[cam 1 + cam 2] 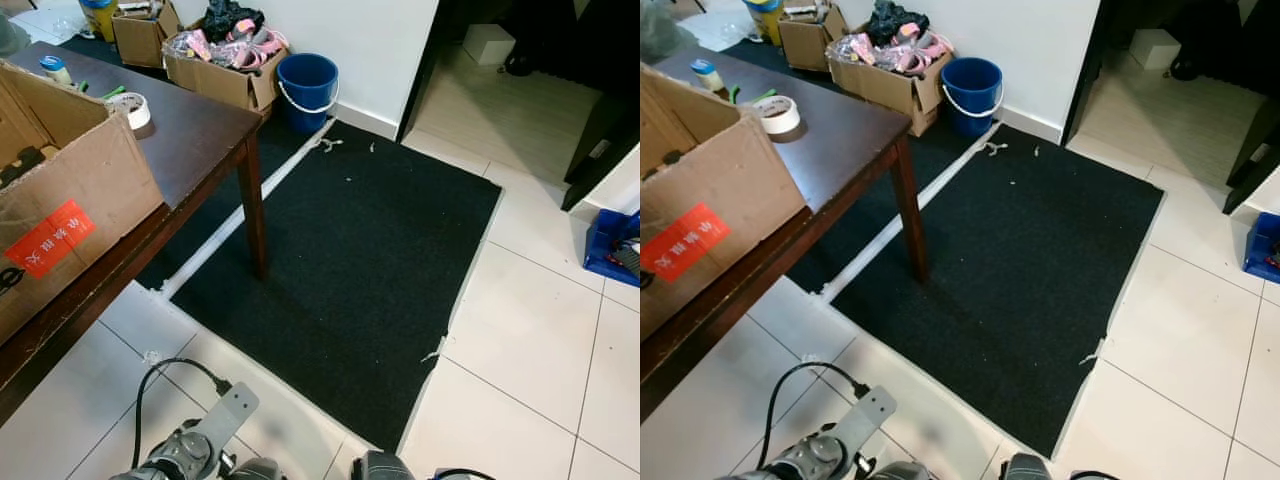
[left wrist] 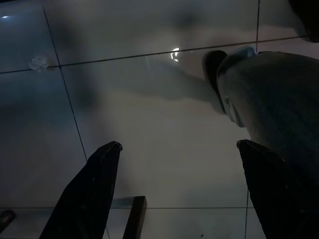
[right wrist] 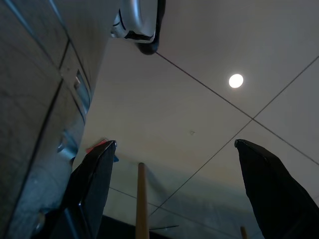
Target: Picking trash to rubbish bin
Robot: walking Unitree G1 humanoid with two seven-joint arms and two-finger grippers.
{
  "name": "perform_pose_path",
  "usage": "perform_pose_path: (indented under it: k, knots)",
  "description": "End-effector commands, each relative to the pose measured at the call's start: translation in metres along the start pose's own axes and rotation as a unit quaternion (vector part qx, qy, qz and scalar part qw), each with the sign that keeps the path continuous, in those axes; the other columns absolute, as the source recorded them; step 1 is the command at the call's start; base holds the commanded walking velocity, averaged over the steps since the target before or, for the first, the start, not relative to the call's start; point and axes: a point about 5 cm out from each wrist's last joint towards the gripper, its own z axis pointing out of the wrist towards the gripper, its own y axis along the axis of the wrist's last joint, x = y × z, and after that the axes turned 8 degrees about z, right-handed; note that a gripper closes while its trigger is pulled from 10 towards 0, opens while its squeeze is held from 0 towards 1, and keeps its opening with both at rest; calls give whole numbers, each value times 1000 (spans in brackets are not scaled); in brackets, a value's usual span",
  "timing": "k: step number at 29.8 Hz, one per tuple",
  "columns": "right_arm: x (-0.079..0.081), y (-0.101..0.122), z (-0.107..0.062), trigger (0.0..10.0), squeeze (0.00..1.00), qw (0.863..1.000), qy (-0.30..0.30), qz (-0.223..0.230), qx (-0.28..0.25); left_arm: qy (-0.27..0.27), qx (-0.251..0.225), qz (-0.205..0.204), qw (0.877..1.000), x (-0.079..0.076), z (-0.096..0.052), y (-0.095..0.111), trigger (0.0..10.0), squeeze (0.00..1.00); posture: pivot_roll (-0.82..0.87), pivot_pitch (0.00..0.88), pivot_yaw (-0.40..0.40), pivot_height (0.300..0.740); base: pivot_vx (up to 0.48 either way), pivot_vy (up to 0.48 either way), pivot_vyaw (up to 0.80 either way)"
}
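Left gripper (image 2: 177,154) is hanging low over pale floor tiles (image 2: 149,129), its two black fingers (image 2: 94,184) spread wide apart, holding nothing and touching nothing. Right gripper (image 3: 174,154) is likewise spread wide and grasping nothing, pointing at tiled floor with a round light reflection (image 3: 236,80) on it.

Task things: one small crumpled white scrap (image 2: 38,62) is lying on a tile at the upper left of the left wrist view, well apart from the fingers. In the head view more white bits are sitting around the black mat (image 1: 350,260) — one scrap (image 1: 432,353) at the mat's right edge, lower centre-right of frame, one small scrap (image 1: 152,356) on the tile at lower left, and a small cluster of shreds (image 1: 328,144) at the mat's top edge, upper centre. One blue bucket (image 1: 307,90) is standing against the white wall at upper centre, just beside the shreds.

Other counts: one dark wooden table (image 1: 200,140) is filling the left side, carrying one large cardboard box (image 1: 70,190) with a red label, one roll of tape (image 1: 130,108) — plus one small blue-topped bottle (image 1: 52,68) further back. Two cardboard boxes (image 1: 215,75) of clutter are sitting on the floor behind the table, upper left. One blue crate (image 1: 612,245) is at the right edge.
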Motion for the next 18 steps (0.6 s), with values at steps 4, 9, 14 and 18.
perform_pose_path:
  k: [4,9,14,18]
  knots:
    - [20,3,3,10000,0,1000,26,-8,2,-10,9,2,1000,-7,1,-4,10000,0,105,105,-26,740,0,0,-784]
    - [22,4,3,10000,0,1000,27,-11,3,-10,9,1,1000,-6,1,-4,10000,0,109,104,-27,740,0,0,-800]
    - [21,6,3,10000,0,1000,26,-13,2,-10,10,2,1000,-5,0,-4,10000,0,109,100,-27,740,0,0,-800]
    - [20,8,3,10000,0,1000,25,-14,3,-10,10,3,1000,-5,0,-4,10000,0,109,100,-27,740,0,0,-800]
